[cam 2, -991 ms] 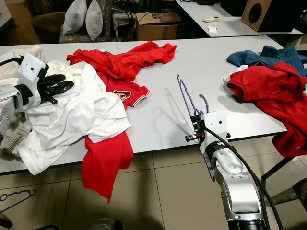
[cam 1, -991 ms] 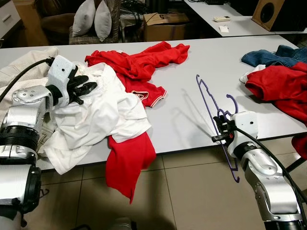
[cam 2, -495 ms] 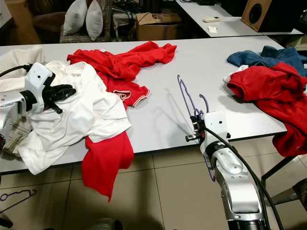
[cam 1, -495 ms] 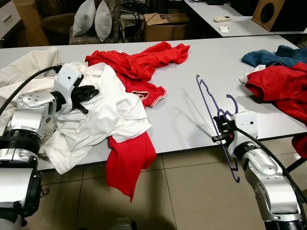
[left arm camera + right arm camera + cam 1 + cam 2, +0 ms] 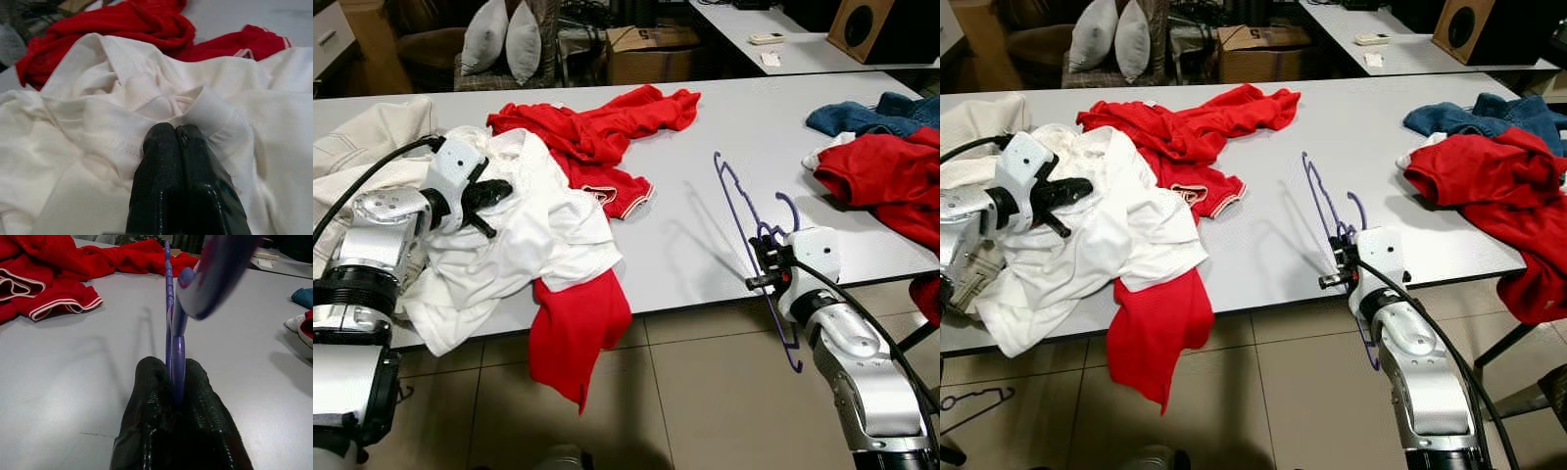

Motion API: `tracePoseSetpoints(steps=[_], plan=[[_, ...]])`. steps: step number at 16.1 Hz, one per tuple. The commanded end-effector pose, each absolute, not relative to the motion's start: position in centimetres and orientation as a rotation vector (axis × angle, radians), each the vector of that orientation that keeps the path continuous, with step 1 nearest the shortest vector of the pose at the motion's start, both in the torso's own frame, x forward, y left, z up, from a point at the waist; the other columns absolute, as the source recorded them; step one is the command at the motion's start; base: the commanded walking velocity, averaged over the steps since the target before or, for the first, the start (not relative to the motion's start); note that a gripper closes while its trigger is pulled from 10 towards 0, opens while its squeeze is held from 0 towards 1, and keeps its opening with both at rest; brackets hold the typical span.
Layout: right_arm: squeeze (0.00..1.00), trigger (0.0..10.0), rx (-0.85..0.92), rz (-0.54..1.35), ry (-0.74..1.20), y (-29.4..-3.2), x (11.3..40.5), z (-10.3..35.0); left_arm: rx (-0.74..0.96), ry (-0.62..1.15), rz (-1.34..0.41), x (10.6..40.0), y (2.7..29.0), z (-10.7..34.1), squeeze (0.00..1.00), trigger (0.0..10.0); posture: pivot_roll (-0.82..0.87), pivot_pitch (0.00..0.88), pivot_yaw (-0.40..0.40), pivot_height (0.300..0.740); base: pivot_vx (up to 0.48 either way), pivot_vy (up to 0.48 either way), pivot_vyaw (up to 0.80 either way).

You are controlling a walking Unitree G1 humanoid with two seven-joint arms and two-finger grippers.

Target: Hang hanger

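Change since earlier frames: left gripper (image 5: 487, 196) had lowered from above the white shirt (image 5: 524, 230) onto its collar; the hanger and right arm had not moved.
Hanger (image 5: 744, 215): purple, held upright on edge over the near edge of the table (image 5: 695, 196), its lower part hanging below the tabletop.
Right gripper (image 5: 176, 396): clenched on the hanger's bar, likely keeping it steady and clear of the cloth until the shirt is ready.
Left gripper: fingers pressed together at the collar fold, judged to be pinching it so the neck can be opened.
Wrist views: these showed both grips closely.
Head views: these showed the red clothes (image 5: 597, 132) beside the shirt and more red clothing (image 5: 881, 176) at the right.
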State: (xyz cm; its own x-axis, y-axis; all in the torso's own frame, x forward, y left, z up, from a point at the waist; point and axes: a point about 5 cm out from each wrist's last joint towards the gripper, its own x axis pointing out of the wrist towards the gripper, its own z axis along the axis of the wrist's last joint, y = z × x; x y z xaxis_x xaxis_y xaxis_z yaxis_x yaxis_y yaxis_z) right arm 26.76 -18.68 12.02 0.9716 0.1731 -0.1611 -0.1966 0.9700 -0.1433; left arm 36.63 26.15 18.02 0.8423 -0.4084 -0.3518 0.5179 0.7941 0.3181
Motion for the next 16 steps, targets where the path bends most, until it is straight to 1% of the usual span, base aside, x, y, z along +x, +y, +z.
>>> tracePoseSetpoints(steps=[1, 4, 6, 7, 8, 9, 11, 12, 13, 14, 15, 16], plan=[[0.0, 10.0, -0.158, 0.165, 0.152, -19.1, 26.9, 12.0, 0.428, 0.239, -0.486, 37.1, 25.7, 18.5, 0.0, 0.0, 0.04, 0.0, 0.027, 0.74, 0.0, 0.0, 0.0], [0.0, 10.0, -0.159, 0.148, 0.143, -19.2, 27.3, 12.2, 0.281, 0.067, -0.499, 38.5, 22.2, 20.2, 0.0, 0.0, 0.04, 0.0, 0.028, 0.74, 0.0, 0.0, 0.0], [0.0, 10.0, -0.16, 0.149, 0.133, -19.0, 27.6, 12.4, 0.071, -0.183, -0.605, 39.9, 16.8, 24.8, 0.0, 0.0, 0.03, 0.0, 0.032, 0.74, 0.0, 0.0, 0.0], [0.0, 10.0, -0.16, 0.15, 0.129, -19.0, 27.6, 12.5, -0.001, -0.311, -0.665, 39.9, 15.2, 27.9, 0.0, 0.0, 0.03, 0.0, 0.037, 0.74, 0.0, 0.0, 0.0], [0.0, 10.0, -0.16, 0.148, 0.128, -19.0, 27.6, 12.5, -0.046, -0.397, -0.705, 39.6, 14.6, 30.1, 0.0, 0.0, 0.03, 0.0, 0.041, 0.74, 0.0, 0.0, 0.0], [0.0, 10.0, -0.156, 0.141, 0.122, -19.1, 27.5, 12.6, -0.145, -0.53, -0.786, 38.8, 14.1, 33.7, 0.0, 0.0, 0.03, 0.0, 0.044, 0.74, 0.0, 0.0, 0.0], [0.0, 10.0, -0.141, 0.135, 0.107, -19.1, 27.4, 12.7, -0.218, -0.642, -0.93, 37.1, 14.9, 36.9, 0.0, 0.0, 0.04, 0.0, 0.041, 0.74, 0.0, 0.0, 0.0], [0.0, 10.0, -0.129, 0.136, 0.096, -19.0, 27.4, 12.8, -0.222, -0.659, -0.983, 36.3, 15.5, 37.6, 0.0, 0.0, 0.05, 0.0, 0.038, 0.74, 0.0, 0.0, 0.0], [0.0, 10.0, -0.105, 0.144, 0.072, -18.7, 27.4, 13.0, -0.188, -0.641, -1.061, 35.0, 16.8, 37.5, 0.0, 0.0, 0.06, 0.0, 0.026, 0.74, 0.0, 0.0, 0.0], [0.0, 10.0, -0.087, 0.151, 0.048, -18.5, 27.5, 13.3, -0.128, -0.561, -1.078, 34.7, 17.8, 36.1, 0.0, 0.0, 0.07, 0.0, 0.022, 0.74, 0.0, 0.0, 0.0], [0.0, 10.0, -0.06, 0.168, 0.01, -18.2, 27.7, 13.9, 0.024, -0.403, -1.061, 34.6, 19.2, 33.2, 0.0, 0.0, 0.08, 0.0, 0.013, 0.74, 0.0, 0.0, 0.0], [0.0, 10.0, -0.052, 0.175, -0.003, -18.1, 27.7, 14.1, 0.084, -0.341, -1.056, 34.6, 19.6, 32.1, 0.0, 0.0, 0.08, 0.0, 0.011, 0.74, 0.0, 0.0, 0.0]])
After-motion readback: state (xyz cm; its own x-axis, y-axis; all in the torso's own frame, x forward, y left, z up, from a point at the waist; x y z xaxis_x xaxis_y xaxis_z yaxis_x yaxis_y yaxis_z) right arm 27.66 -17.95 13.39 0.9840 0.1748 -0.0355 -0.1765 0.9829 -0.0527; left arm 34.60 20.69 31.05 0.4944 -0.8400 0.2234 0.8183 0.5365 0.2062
